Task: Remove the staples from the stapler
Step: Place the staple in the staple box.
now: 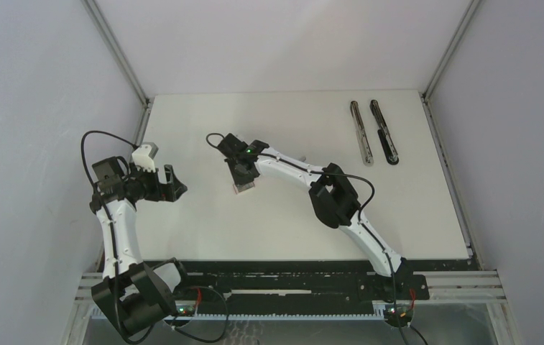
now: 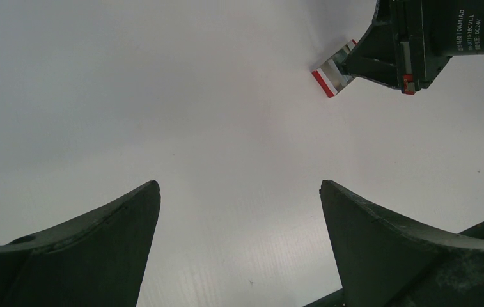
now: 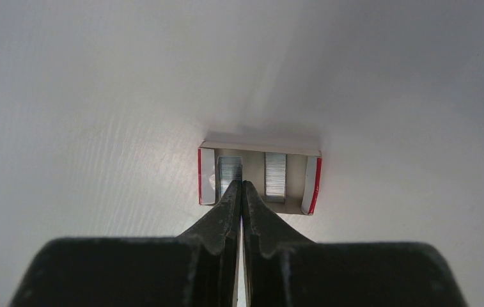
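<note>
A small open box (image 3: 313, 184) with red-and-white sides is seen lying on the white table (image 1: 283, 230), roughly mid-table. The staples (image 3: 275, 174) are located inside the box, as two grey strips laid side by side with a gap between them. In the right wrist view, one sits toward the left wall and one toward the right wall. The right gripper (image 3: 240, 185) is positioned directly above the box and clenched tight, finger against finger. Its tips are lined up over the near end of the left-hand strip, but contact with that strip cannot be confirmed. The left gripper (image 2: 240, 185) is parked to the left of the box, well apart from it, released with its fingers spread wide. From the left wrist camera the box is seen partly hidden under the right gripper. The stapler (image 1: 361, 135) is found well to the right of the box, near the table's far right corner. It is laid out as two long metal bars side by side, well apart from both grippers.
</note>
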You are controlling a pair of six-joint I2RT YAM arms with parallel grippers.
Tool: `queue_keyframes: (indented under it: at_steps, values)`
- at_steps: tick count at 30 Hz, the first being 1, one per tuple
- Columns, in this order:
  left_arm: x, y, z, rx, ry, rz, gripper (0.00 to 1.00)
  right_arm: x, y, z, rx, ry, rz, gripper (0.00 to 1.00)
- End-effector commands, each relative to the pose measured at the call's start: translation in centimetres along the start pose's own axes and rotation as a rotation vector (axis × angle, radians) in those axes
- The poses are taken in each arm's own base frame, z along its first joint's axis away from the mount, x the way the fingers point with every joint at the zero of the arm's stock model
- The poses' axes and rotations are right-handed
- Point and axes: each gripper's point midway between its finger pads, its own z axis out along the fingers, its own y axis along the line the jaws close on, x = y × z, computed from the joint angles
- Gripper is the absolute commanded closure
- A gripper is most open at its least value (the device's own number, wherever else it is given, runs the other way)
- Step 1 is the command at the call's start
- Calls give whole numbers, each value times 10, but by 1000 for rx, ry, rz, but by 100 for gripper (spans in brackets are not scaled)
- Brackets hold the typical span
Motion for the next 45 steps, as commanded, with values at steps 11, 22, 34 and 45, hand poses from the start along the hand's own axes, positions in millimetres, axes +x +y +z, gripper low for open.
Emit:
queue_keyframes:
  at_steps: [11, 22, 34, 45]
  values:
    - [0, 1, 2, 8, -16, 24, 0, -6, -3, 3, 16, -22, 23, 100]
    - [0, 0, 2, 9, -17, 26, 0, -2, -6, 9, 22, -10, 23, 100]
    - [0, 0, 3, 13, -15, 21, 0, -1, -4, 12, 9, -5, 13, 98]
    - [1, 0, 3, 17, -14, 21, 0, -8, -2, 3, 10, -35, -16, 78]
